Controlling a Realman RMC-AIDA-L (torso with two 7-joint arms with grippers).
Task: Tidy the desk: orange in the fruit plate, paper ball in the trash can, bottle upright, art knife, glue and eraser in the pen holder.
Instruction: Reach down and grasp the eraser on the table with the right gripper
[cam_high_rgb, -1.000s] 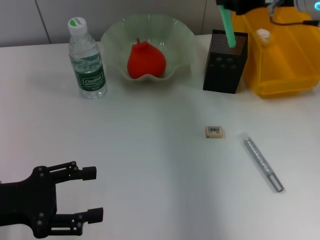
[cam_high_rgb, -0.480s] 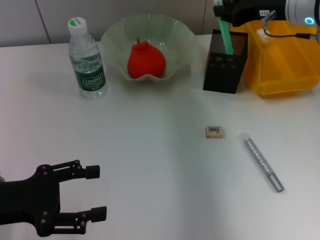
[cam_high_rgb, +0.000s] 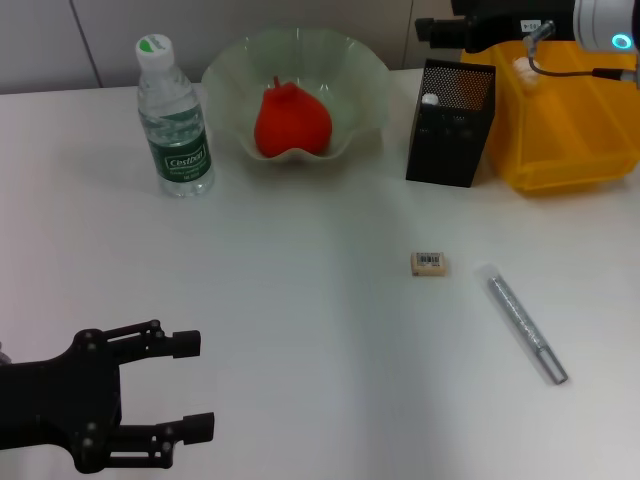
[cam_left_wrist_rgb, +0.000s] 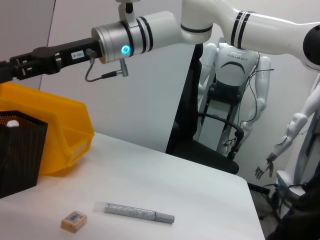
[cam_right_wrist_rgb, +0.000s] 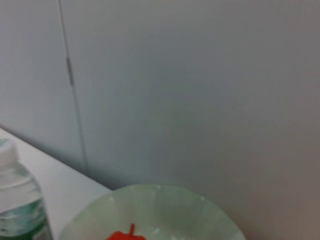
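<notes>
The orange (cam_high_rgb: 292, 120) lies in the pale green fruit plate (cam_high_rgb: 345, 70). To its left the bottle (cam_high_rgb: 175, 120) stands upright. The black mesh pen holder (cam_high_rgb: 452, 130) shows a white tip (cam_high_rgb: 430, 100) inside it. My right gripper (cam_high_rgb: 427, 27) hovers just above the holder, open with nothing in it. The paper ball (cam_high_rgb: 522, 69) rests in the yellow trash can (cam_high_rgb: 575, 130). The eraser (cam_high_rgb: 428, 263) and a grey glittery stick with a clear cap (cam_high_rgb: 526, 326) lie on the desk (cam_high_rgb: 300, 280). My left gripper (cam_high_rgb: 196, 386) sits open at the near left.
In the left wrist view the pen holder (cam_left_wrist_rgb: 17, 150), trash can (cam_left_wrist_rgb: 60, 130), eraser (cam_left_wrist_rgb: 74, 221) and grey stick (cam_left_wrist_rgb: 135, 212) line the desk, with the right arm (cam_left_wrist_rgb: 135, 40) overhead. A chair and other robots stand beyond the desk's far edge.
The green tool held above the pen holder has dropped inside; only a white tip shows. The right gripper let it go. The left arm stays still.
</notes>
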